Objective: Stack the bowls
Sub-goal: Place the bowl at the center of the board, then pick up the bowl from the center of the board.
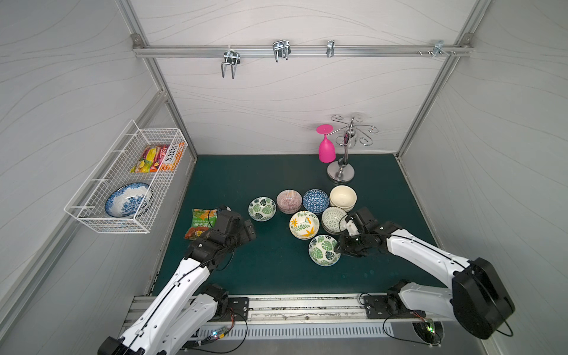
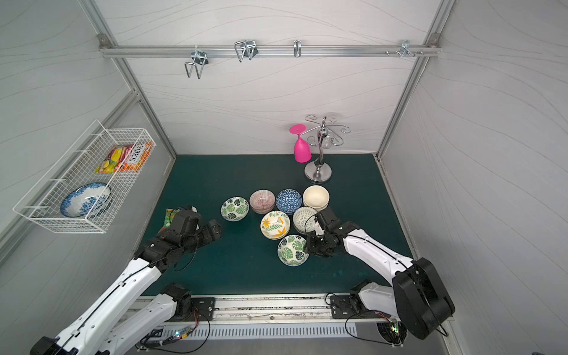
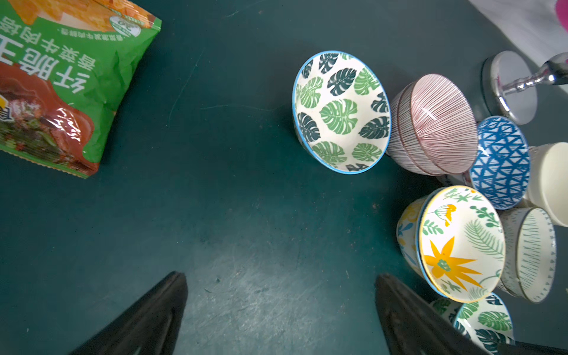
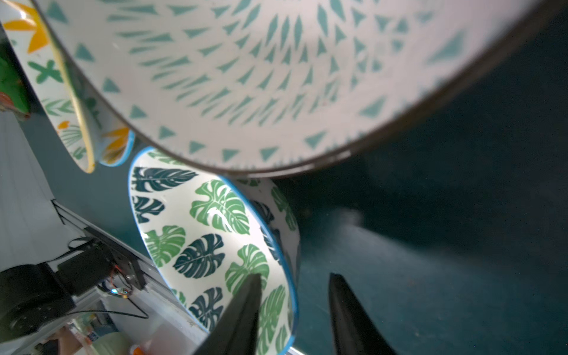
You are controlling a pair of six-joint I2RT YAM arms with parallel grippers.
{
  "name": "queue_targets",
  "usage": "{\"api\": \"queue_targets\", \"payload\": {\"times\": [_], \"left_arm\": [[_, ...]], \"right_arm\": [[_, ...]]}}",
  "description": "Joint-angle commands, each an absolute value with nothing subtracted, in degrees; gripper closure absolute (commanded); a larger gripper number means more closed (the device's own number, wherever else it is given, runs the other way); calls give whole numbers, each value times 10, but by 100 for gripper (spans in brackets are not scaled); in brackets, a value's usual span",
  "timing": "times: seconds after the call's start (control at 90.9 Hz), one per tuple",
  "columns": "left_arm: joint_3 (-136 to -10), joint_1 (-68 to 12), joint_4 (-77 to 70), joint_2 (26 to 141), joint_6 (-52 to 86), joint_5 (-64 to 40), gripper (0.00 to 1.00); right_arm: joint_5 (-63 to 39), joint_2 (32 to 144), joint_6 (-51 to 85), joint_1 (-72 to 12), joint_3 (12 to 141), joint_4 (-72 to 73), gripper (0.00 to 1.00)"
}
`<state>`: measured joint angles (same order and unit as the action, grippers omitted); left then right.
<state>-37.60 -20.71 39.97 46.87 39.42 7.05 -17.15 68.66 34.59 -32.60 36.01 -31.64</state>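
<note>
It all hinges on the two leafy ones. The near green-leaf bowl [image 1: 324, 250], a small round ceramic one, sits alone as the bowl closest to the front edge of the dark green bench [image 1: 276, 276], a bit right of centre. The right hand [image 4: 293, 278] is parked at that bowl's right-side rim. In the right wrist view one black finger [image 4: 246, 307] hangs inside the bowl and the other outside, straddling the wall with a gap on both sides, so the jaws look partly apart and are pinching nothing.

Its match, the far green-leaf bowl [image 1: 262, 209], sits single at the left end of the back row. From the right hand that is off to the left and toward the back edge, with the yellow floral bowl stack [image 1: 304, 225] partly in the way.

The left hand [image 3: 279, 275] hovers wide open and empty over bare bench, and the far bowl is just beyond it — clearly nearer to it than to the right hand.

The bowls are round, so there's no long axis to line up and only the rim grip matters. The pink-striped stack [image 1: 289, 200], blue-patterned stack [image 1: 315, 201], cream stack [image 1: 343, 196] and green lattice stack [image 1: 334, 218] already look doubled up — the leaf pair seems to be the last one left.
</note>
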Motion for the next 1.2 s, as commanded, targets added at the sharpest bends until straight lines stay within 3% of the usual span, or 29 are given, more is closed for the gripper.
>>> {"api": "queue_targets", "payload": {"times": [0.0,0.165,0.22,0.253,0.297,0.33,0.726,1.056,1.189], "left_arm": [[-411,-204,379,504,381,89,0],[-454,-199,377,581,375,100,0],[-467,-193,374,608,375,98,0],[-475,-189,372,625,375,95,1],[-484,-181,368,648,374,89,2],[-492,-173,365,664,374,84,3],[-548,-135,312,787,390,29,19],[-529,-132,258,838,415,4,48],[-524,-132,245,851,417,0,54]], "right_arm": [[-153,661,343,-323,373,-353,51],[-158,612,347,-272,378,-383,44],[-163,586,347,-242,377,-392,37],[-163,574,348,-226,377,-400,29],[-159,556,346,-207,380,-411,7],[-153,544,344,-196,380,-415,2],[-136,554,340,-141,430,-454,1],[-142,516,334,-141,439,-461,1],[-142,505,339,-141,436,-461,1]]}}
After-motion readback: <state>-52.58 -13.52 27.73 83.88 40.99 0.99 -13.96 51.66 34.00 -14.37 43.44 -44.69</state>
